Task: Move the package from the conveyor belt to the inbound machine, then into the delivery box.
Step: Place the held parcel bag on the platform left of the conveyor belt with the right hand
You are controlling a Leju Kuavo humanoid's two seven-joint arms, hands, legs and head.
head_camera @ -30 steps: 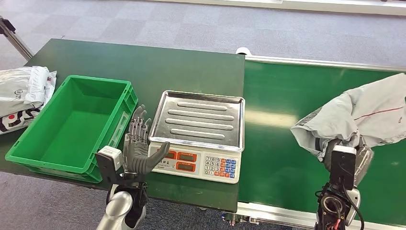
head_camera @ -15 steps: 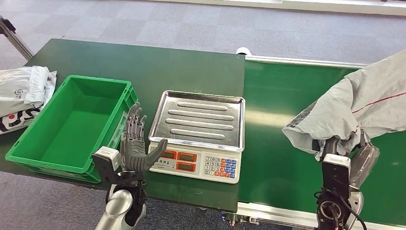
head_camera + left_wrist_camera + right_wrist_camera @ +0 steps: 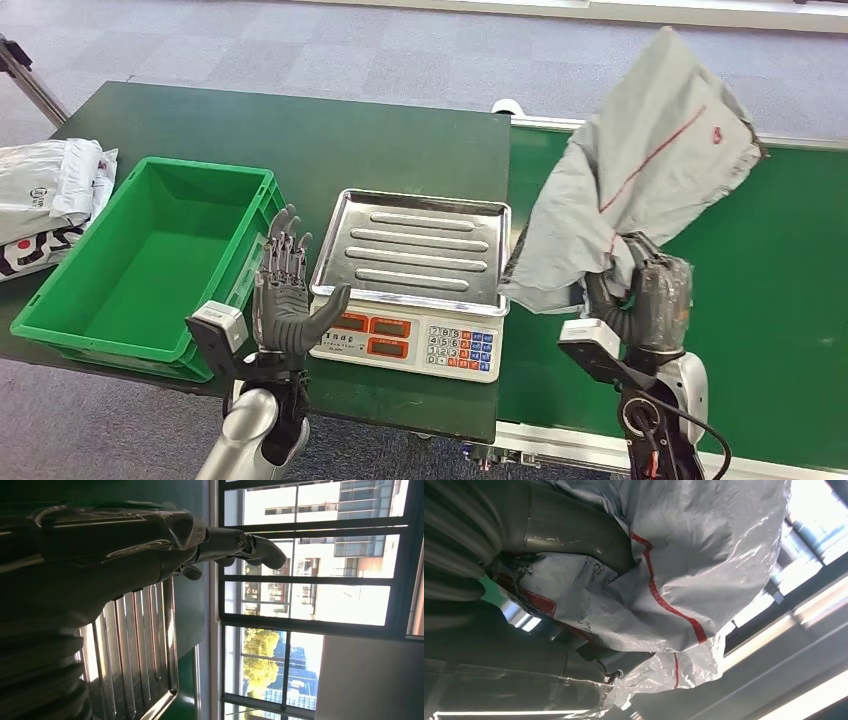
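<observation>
A dark green worktop (image 3: 300, 130) carries a green crate (image 3: 150, 255) and a scale (image 3: 415, 285) with a ribbed steel tray, and beside it runs the green conveyor belt (image 3: 790, 260). Above the belt's near edge, just beside the scale, hangs the package (image 3: 640, 170), a crumpled grey plastic mailer bag with a thin red stripe, gripped at its lower end by the right robot hand (image 3: 645, 295). The left robot hand (image 3: 285, 295) stands upright between crate and scale, fingers spread wide, holding nothing.

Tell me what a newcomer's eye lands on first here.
First, the crumpled grey plastic package with a red line, held up by the right hand at the conveyor's edge beside the scale. Next, the bright green plastic crate left of the steel-trayed scale, with the left hand raised, fingers spread, between them.
</observation>
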